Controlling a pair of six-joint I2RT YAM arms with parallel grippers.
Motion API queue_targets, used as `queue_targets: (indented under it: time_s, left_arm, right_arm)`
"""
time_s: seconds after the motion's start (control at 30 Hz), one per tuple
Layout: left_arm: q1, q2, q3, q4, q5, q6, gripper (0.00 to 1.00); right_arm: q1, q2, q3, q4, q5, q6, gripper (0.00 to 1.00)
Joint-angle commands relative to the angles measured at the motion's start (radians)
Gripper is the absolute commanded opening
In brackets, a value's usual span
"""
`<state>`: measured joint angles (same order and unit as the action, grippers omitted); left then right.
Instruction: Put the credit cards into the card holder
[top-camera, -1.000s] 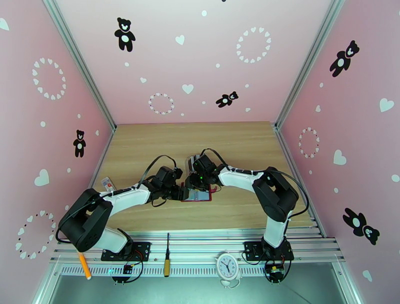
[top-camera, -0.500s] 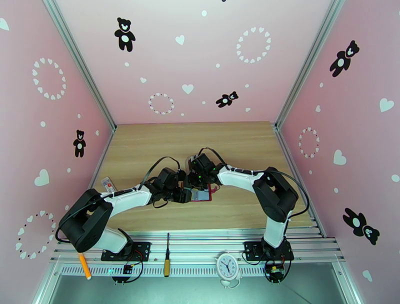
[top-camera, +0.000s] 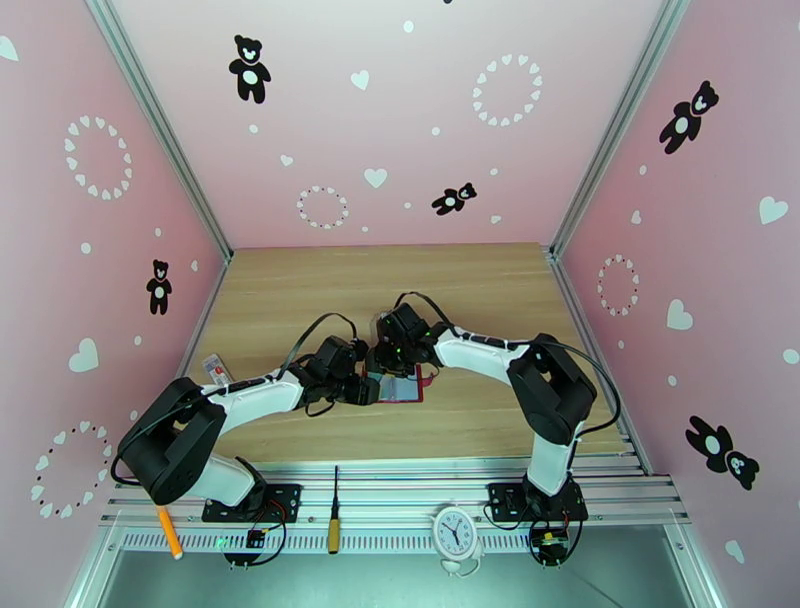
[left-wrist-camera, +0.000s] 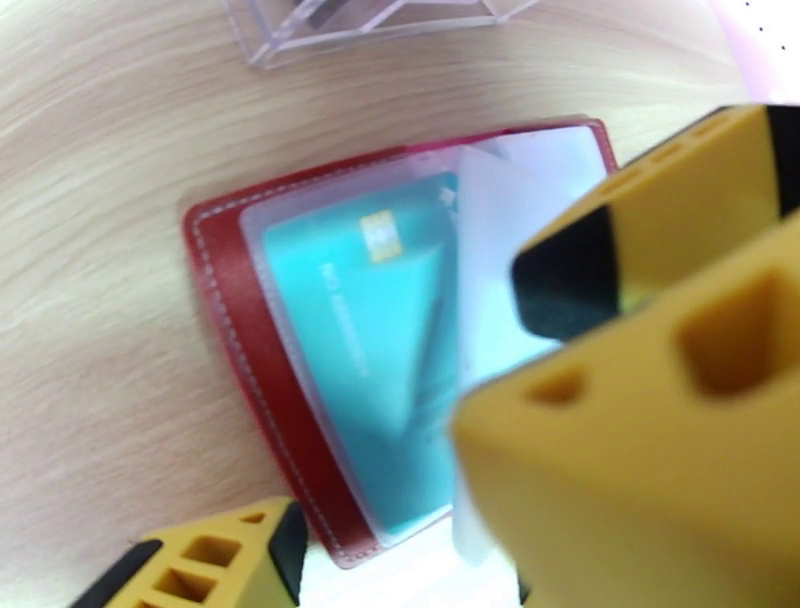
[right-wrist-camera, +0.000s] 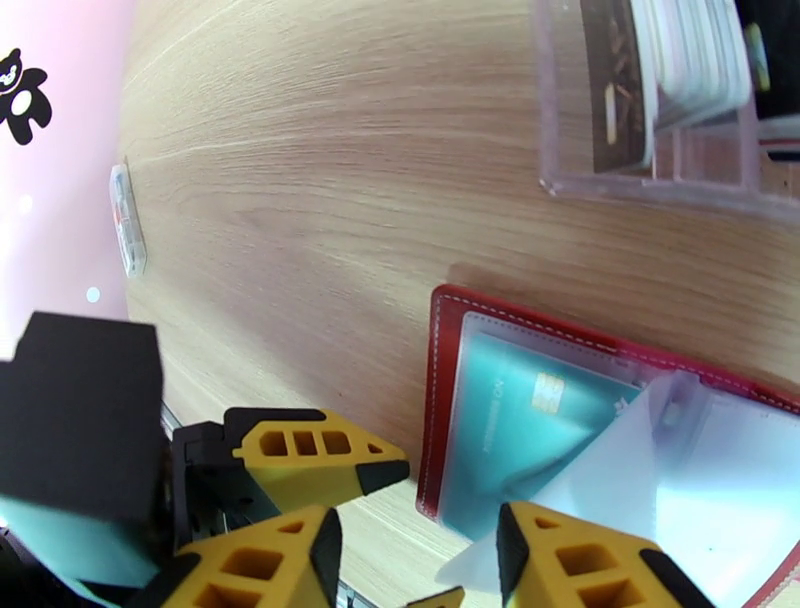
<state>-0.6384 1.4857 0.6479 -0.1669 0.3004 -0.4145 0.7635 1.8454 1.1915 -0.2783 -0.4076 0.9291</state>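
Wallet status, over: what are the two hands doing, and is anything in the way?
Left hand open beside the wallet. Right hand at the clear flap, grip unclear. Wallet open flat, teal card in a pocket. Nothing blocking.

**Pink booth, pale wood bench**

Three pale pink walls close in the space: a back wall (top-camera: 420, 110), a left wall (top-camera: 50, 300) and a right wall (top-camera: 720, 300). They carry black teddy bears (top-camera: 249, 68), white hearts (top-camera: 375, 177) and rings of small hearts (top-camera: 507, 89). Silver metal posts (top-camera: 160, 130) run up the two back corners. The bench (top-camera: 290, 285) is light wood with fine grain running across it. Ribbed aluminium rails (top-camera: 400, 490) edge its near side, with a grey-green surface (top-camera: 400, 580) below them. The light is soft and even.
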Motion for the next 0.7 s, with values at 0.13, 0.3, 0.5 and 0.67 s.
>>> queue_targets:
  time_s: [0.13, 0.3, 0.5, 0.67]
  left_arm:
    - [-0.007, -0.023, 0.012, -0.026, -0.061, 0.014, 0.6]
    - [-0.006, -0.034, 0.011, -0.028, -0.084, 0.012, 0.6]
    - [0.006, -0.044, 0.008, -0.044, -0.14, 0.001, 0.58]
    - [0.038, -0.039, -0.001, -0.054, -0.162, -0.012, 0.58]
  right_arm:
    - [-0.032, -0.101, 0.024, -0.094, 0.043, -0.055, 0.48]
    - [-0.046, -0.139, 0.009, -0.12, 0.061, -0.073, 0.48]
    - [-0.05, -0.14, -0.013, -0.105, 0.048, -0.076, 0.48]
    - [-0.047, -0.126, -0.027, -0.079, 0.031, -0.073, 0.48]
